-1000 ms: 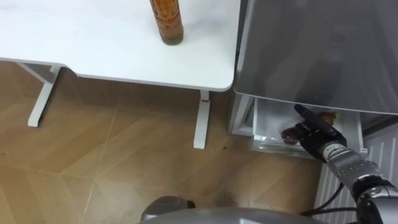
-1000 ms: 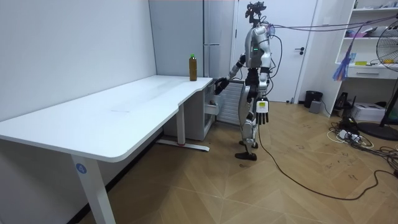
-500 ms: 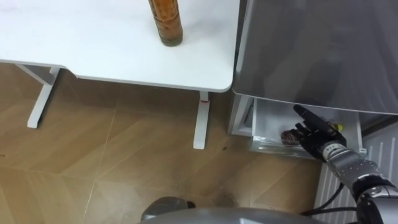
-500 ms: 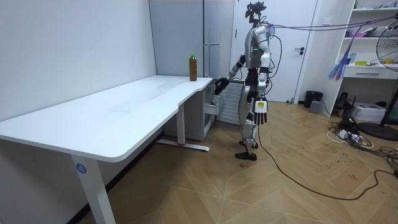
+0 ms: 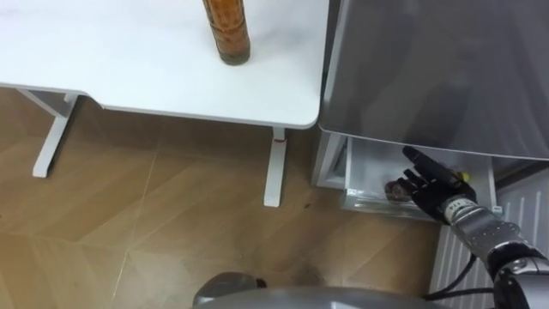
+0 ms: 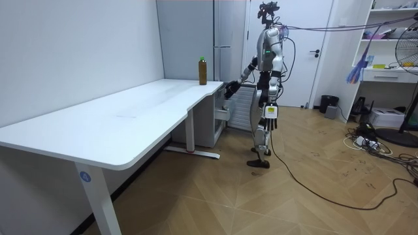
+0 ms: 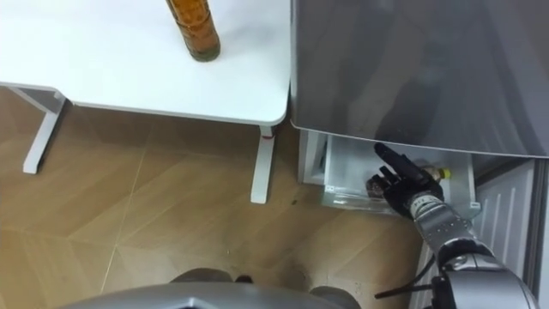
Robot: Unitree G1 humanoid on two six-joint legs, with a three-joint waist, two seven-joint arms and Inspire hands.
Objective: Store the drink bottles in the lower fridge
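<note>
While the robot stands upright on the wooden floor at the end of the white table [image 5: 129, 77], facing the grey fridge [image 5: 429, 69], its right hand [image 5: 433, 184] reaches out low over the fridge's pulled-out lower drawer [image 5: 364, 172]. That hand is spread flat, fingers straight, with nothing in its grasp. Just beside its fingertips, inside the drawer, lies a dark drink bottle [image 5: 396, 186], partly hidden by the hand. A second drink, a tall amber bottle [image 5: 226, 30] with a green cap, stands upright on the table near the corner next to the fridge. The left hand [image 6: 268, 113] hangs at the robot's side, fingers loose and empty.
</note>
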